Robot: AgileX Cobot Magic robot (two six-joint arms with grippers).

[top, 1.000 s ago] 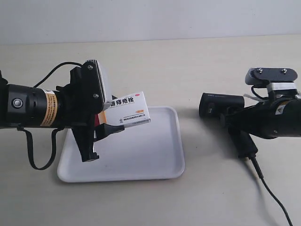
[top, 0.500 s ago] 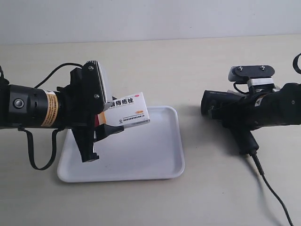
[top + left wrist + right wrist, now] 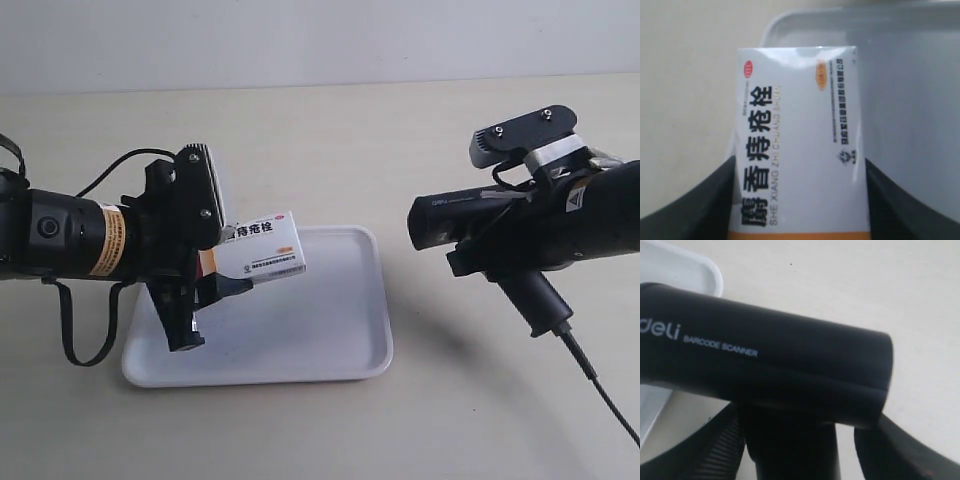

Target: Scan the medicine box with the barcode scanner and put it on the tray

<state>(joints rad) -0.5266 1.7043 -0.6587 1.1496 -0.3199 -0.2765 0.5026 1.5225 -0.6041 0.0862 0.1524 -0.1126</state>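
1. Carton: the medicine box (image 3: 260, 247) is a small white rectangular carton with a smooth, slightly glossy face, bold black Chinese lettering, an orange stripe and a dark red end. It is held in the air above the far-left part of the tray, clear of its floor and tilted slightly.
2. Left gripper (image 3: 222, 285): black hard plastic, clenched on the red end of the carton; the left wrist view shows a dark finger (image 3: 700, 205) on each long side of the box (image 3: 800, 145).
3. Tray (image 3: 345, 345): flat white plastic square with rounded corners and a low raised rim, lying on the pale matt table (image 3: 350, 130).
4. Scanner (image 3: 470, 220): a matt black pistol-shaped device with a boxy head and an angled handle; a thin black cable (image 3: 600, 385) trails from the handle's end. It is lifted off the table to the right of the tray, head pointing toward the carton. White lettering reads "deli BARCODE SCANNER" on the head (image 3: 765, 360).
5. Right gripper (image 3: 805, 440): closed around the scanner's handle, with ribbed black fingers (image 3: 715, 450) either side.
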